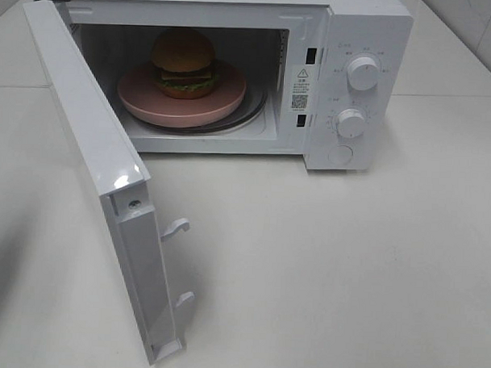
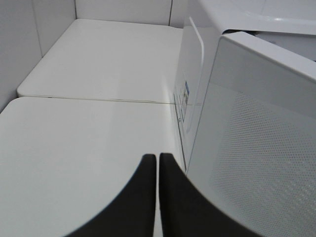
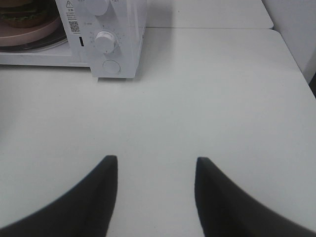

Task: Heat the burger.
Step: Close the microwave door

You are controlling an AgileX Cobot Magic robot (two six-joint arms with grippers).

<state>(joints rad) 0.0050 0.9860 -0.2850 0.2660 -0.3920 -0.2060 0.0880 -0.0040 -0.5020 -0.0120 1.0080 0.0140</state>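
The burger, with a tan bun and darker layers, sits on a round pink plate inside the open white microwave. The microwave door swings out toward the front left. My left gripper is shut with nothing between its fingers, just outside the door's outer face. My right gripper stands open over bare table, in front of the microwave's control panel. The right wrist view catches an edge of the burger and plate. Neither gripper shows in the high view.
Two knobs and a round button sit on the microwave's right panel. Door latches stick out from the door's edge. The white table runs to a tiled wall behind.
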